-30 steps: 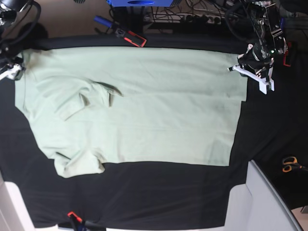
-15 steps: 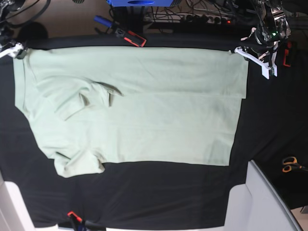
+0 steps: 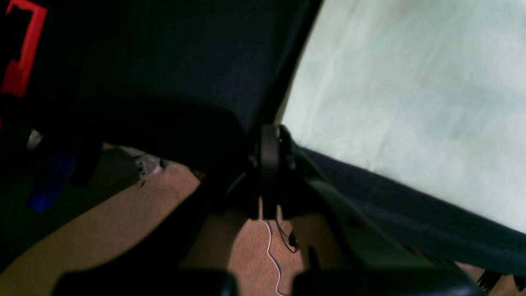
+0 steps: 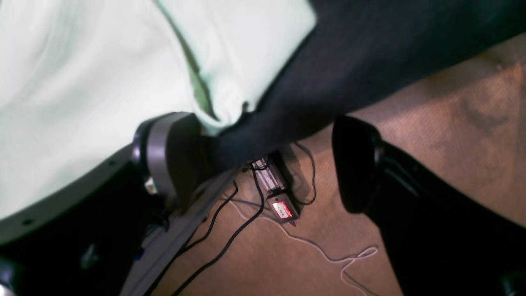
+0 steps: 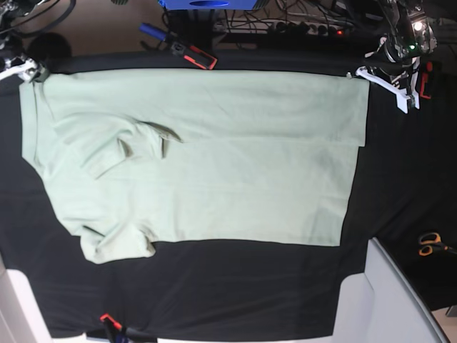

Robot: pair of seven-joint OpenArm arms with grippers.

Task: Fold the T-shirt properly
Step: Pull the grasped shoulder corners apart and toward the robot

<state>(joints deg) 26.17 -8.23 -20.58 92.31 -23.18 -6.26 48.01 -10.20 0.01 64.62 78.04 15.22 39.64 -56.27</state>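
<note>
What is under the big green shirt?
A black cloth lies under the T-shirt, showing all around its edges. Whatever sits below the middle of the shirt is covered, so it cannot be seen.

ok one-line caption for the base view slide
Pale green T-shirt spread flat on the black table cloth, both arms at its far corners.

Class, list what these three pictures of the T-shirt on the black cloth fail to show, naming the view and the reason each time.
- Neck tag of the T-shirt: too small to find in the base view.
- Right pincer: cut off by the base view's left edge.
- Left pincer: dark and blurred in the left wrist view, so its fingertips barely show.
- Scissors: partly cut off by the base view's right edge.
</note>
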